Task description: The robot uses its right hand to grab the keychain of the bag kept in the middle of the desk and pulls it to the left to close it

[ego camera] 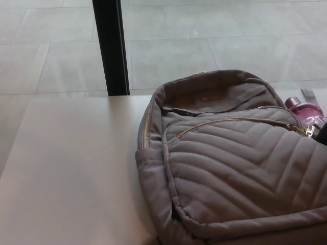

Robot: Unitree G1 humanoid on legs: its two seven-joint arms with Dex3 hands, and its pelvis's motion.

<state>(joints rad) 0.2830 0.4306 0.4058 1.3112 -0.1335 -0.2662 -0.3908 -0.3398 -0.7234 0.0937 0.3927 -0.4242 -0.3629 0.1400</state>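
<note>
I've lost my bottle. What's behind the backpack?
A pink bottle shows behind the backpack near its right edge. The backpack covers the bottle's lower part, and anything else on the desk behind it is hidden.

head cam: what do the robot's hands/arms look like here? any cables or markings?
Almost nothing shows. The right hand is only a plain black sliver at the picture's right edge, next to the backpack. Its shape, cables and markings cannot be made out. The left hand and both forearms are not in view.

Soft, hazy daylight; faint shadow beside the bag (240, 168).
</note>
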